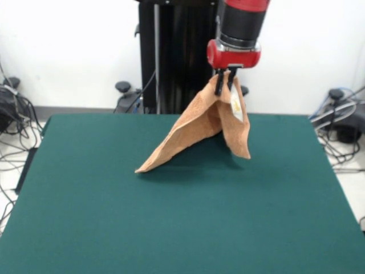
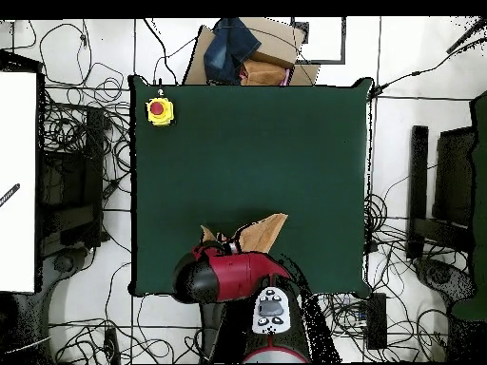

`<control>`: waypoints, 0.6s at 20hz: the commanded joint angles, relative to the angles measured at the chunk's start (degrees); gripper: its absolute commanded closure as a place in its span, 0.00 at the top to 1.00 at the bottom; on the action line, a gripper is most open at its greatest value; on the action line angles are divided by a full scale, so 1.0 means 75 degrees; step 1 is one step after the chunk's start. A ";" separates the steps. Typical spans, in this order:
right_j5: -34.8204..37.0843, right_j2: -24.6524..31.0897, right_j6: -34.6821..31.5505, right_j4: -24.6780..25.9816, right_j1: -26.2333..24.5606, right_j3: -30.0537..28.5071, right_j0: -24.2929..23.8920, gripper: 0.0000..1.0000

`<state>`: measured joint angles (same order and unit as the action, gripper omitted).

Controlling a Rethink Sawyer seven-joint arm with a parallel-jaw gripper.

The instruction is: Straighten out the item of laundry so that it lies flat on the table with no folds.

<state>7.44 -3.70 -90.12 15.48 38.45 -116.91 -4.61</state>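
Note:
The orange-tan towel (image 1: pixel 197 128) hangs from my gripper (image 1: pixel 225 85), which is shut on its top. It drapes down as a folded tent shape. One corner trails to the left and touches the green table (image 1: pixel 171 217); the other hangs free on the right with a white label showing. In the overhead view the arm covers most of the towel (image 2: pixel 259 231), and only a part sticks out near the table's (image 2: pixel 247 143) lower edge. The gripper itself is partly visible there.
A yellow box with a red button (image 2: pixel 160 111) sits on the table's far corner in the overhead view. Boxes and dark cloth (image 2: pixel 249 52) lie beyond that edge. Cables run round the table on the floor. The black pedestal (image 1: pixel 171 57) stands behind.

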 commanded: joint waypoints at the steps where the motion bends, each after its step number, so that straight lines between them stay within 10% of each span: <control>1: 0.0020 0.0604 -0.1198 -0.0301 -0.0233 0.0472 -0.0016 0.00; 12: 0.0041 0.0846 -0.1017 -0.0208 -0.0300 0.0513 -0.0167 0.00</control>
<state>7.44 -3.51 -90.12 15.48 37.51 -116.78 -4.84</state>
